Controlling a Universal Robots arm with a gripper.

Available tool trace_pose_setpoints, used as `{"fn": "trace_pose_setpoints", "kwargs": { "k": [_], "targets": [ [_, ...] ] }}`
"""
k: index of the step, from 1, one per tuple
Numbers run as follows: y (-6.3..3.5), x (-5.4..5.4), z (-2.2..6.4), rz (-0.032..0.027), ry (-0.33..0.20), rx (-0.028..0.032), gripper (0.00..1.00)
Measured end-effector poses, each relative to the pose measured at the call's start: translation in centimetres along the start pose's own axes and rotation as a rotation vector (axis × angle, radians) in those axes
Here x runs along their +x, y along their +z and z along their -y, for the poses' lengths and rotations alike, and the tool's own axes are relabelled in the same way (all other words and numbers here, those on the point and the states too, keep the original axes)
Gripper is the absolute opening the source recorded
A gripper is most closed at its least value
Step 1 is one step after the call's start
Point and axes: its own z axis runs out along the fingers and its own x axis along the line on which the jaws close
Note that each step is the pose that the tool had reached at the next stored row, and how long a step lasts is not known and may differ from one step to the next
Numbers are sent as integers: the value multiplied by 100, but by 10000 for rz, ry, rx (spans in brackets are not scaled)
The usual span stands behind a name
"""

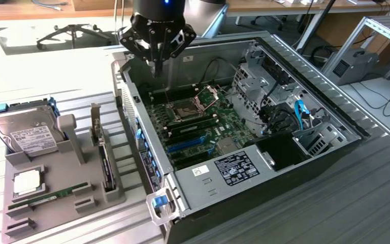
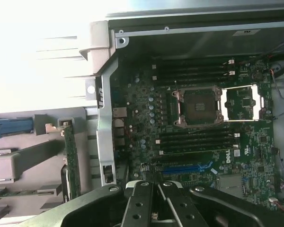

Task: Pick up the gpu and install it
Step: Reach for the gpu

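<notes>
The computer case (image 1: 330,109) lies open on the counter (image 1: 330,208), toward the exterior view's right. The motherboard (image 1: 202,134) lies flat inside the case, with the processor socket (image 1: 181,109) on its far half and the drive bays (image 1: 273,96) at its right in the exterior view. The parts holder (image 1: 56,206) sits on the counter just beside the case, at the exterior view's left. In the holder, the gpu (image 1: 105,162) stands on edge nearest the case. The hard drive (image 1: 26,132) stands at the far left, with the RAM stick (image 1: 46,197) in front of it. The end effector (image 1: 158,70) hangs above the far end of the motherboard, apart from the gpu.
</notes>
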Motion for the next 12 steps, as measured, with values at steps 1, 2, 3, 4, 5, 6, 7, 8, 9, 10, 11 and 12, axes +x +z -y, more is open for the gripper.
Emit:
{"fn": "trace_pose_setpoints", "kwargs": {
  "k": [1, 2, 3, 4, 5, 6, 7, 8, 9, 10, 11, 12],
  "targets": [
    [0, 8, 1, 0, 0, -1, 11],
    [0, 15, 1, 0, 0, -1, 11],
    [-1, 22, 2, 0, 1, 0, 11],
    [-1, 30, 2, -1, 0, 1, 11],
    [-1, 39, 3, 0, 0, 0, 11],
    [-2, 47, 3, -1, 0, 1, 11],
    [-2, 57, 4, -1, 1, 0, 11],
    [-2, 67, 5, 0, 1, 0, 11],
    [-2, 78, 6, 0, 1, 0, 11],
    [-3, 87, 6, 0, 1, 0, 11],
    [-3, 99, 7, 0, 0, 0, 11],
    [-3, 106, 8, 0, 1, 0, 11]
  ]
}}
